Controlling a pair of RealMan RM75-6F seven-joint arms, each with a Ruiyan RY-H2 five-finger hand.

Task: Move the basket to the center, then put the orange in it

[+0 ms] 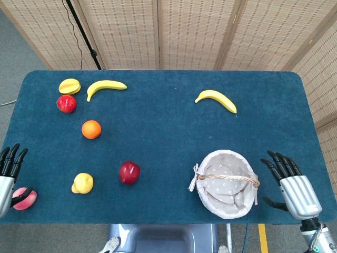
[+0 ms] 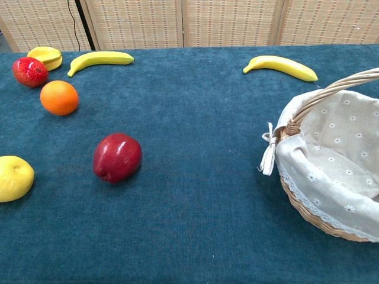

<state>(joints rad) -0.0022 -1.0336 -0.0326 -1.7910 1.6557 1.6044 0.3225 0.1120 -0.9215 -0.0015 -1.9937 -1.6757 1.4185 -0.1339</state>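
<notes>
A wicker basket [image 1: 247,203] with a pale flowered lining and a thin handle stands near the table's front right, and its left half fills the right of the chest view [image 2: 308,210]. The orange [image 1: 91,129] lies on the blue cloth at the left, also in the chest view [image 2: 59,97]. My right hand [image 1: 291,182] hovers open just right of the basket, fingers spread, not touching it. My left hand [image 1: 9,171] is open at the front left edge. Neither hand shows in the chest view.
A dark red apple [image 1: 129,172] and a yellow fruit [image 1: 82,183] lie front left. A pink peach [image 1: 25,199] sits by my left hand. Two bananas [image 1: 105,86] [image 1: 216,99], a red fruit [image 1: 66,103] and a yellow starfruit [image 1: 69,85] lie at the back.
</notes>
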